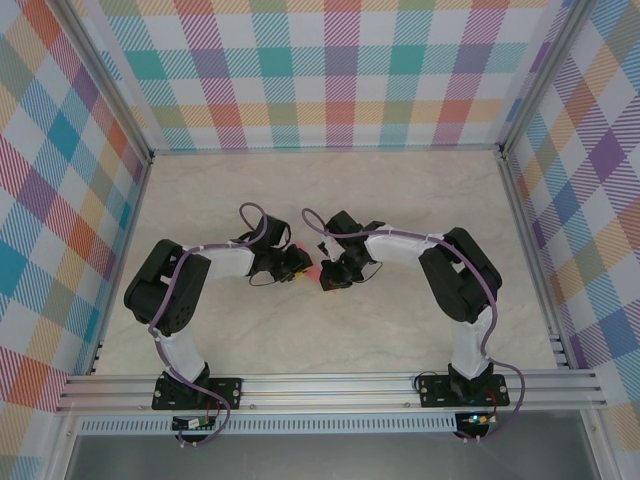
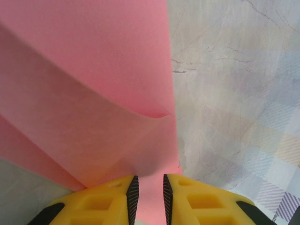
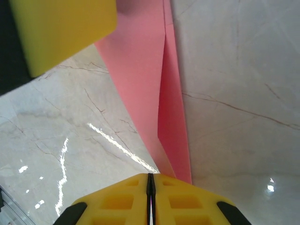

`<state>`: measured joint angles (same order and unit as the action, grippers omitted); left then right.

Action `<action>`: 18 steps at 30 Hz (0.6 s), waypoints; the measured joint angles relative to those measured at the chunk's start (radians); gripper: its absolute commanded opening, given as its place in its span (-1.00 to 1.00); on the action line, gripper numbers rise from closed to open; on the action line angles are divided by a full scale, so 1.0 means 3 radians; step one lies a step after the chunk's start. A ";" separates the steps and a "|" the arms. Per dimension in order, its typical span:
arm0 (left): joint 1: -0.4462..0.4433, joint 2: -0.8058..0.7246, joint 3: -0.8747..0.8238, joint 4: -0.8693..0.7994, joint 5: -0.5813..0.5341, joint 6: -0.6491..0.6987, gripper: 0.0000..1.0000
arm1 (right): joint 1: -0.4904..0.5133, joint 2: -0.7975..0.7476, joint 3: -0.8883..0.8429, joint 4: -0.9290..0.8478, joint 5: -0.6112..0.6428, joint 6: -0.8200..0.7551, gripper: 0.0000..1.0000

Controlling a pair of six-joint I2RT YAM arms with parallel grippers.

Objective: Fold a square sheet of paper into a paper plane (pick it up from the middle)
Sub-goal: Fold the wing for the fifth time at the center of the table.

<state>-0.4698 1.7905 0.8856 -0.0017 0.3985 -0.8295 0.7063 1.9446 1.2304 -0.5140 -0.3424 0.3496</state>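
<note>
Salmon-pink paper (image 1: 309, 272) is lying on the desk (image 1: 400, 200) between my two arms, partly folded, with one flap rising in a soft crease (clearest from my left wrist). My left claw (image 2: 149, 180) is standing only a narrow slit apart at the sheet's near edge, with pink showing in the gap. My right claw (image 3: 150, 177) is holding its jaws nearly closed where the narrow folded end is reaching them; whether that end is pinched I cannot tell
</note>
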 measured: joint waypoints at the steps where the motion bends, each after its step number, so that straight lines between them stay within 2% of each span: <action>1: 0.0000 0.0000 0.0001 -0.0001 0.0000 0.0000 -0.49 | 0.0000 0.0000 0.0000 0.0000 0.0009 0.0000 -0.78; 18: 0.0000 0.0006 0.0009 -0.0015 0.0000 0.0001 -0.49 | -0.0009 0.0061 -0.0013 0.0034 -0.0022 -0.0001 -0.79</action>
<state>-0.4698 1.7924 0.8883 -0.0063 0.3985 -0.8291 0.7036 1.9629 1.2266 -0.5037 -0.3489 0.3492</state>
